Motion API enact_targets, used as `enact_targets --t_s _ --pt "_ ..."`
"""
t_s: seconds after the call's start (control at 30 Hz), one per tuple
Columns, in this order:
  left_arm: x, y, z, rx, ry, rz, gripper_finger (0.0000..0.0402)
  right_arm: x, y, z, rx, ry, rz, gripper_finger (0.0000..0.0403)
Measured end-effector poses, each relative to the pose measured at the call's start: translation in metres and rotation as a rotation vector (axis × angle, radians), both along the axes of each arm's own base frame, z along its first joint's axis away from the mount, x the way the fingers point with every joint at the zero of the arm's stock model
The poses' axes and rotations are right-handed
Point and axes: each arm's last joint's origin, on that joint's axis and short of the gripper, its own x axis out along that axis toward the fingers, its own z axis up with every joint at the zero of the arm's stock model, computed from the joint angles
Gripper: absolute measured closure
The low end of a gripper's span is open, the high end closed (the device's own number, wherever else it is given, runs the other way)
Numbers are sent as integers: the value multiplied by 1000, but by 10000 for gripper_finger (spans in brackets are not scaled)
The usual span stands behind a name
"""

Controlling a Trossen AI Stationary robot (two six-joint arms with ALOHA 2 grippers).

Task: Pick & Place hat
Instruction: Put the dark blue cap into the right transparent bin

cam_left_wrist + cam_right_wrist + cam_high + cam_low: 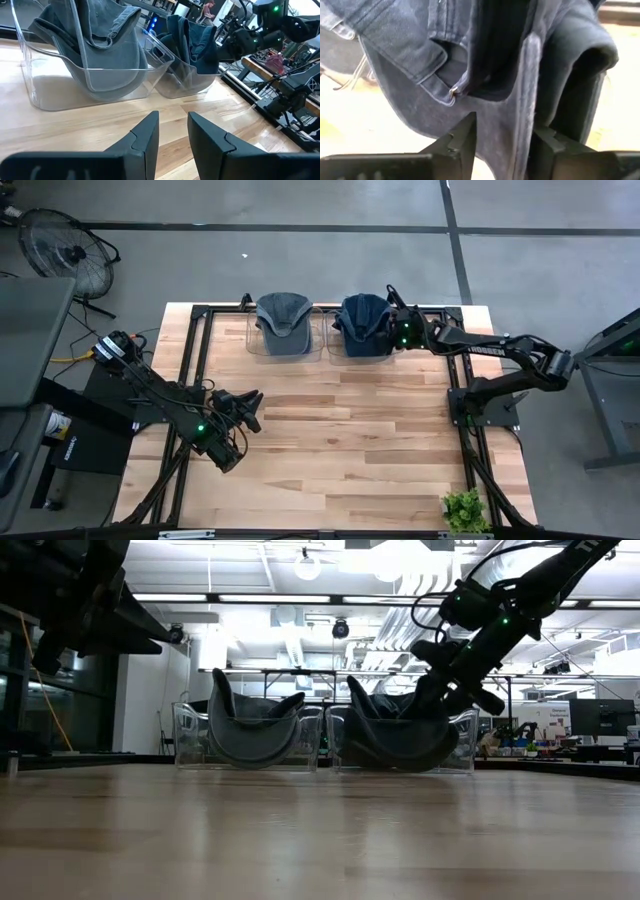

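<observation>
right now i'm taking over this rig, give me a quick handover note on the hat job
Right hand: at the dark blue hat in the right clear bin at the table's far edge. Its fingers stand apart with the hat's fabric between them; whether it grips or has let go is unclear.
Left hand: waiting well above the left-middle of the table, fingers a little apart, holding nothing.
Grey hat: sitting in the left clear bin.
Done: both hats are in bins.
Left: confirm the blue hat is released and pull the right arm back.
</observation>
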Motion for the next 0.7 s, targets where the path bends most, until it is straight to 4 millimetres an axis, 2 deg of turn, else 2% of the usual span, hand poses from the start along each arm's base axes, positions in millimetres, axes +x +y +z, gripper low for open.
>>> enact_targets --t_s 0.27,0.7 --pt "0 0 0 -1 1 0 302 -3 3 4 7 3 19 238" --pt "0 0 0 -2 0 0 302 -32 13 31 -21 -1 8 233"
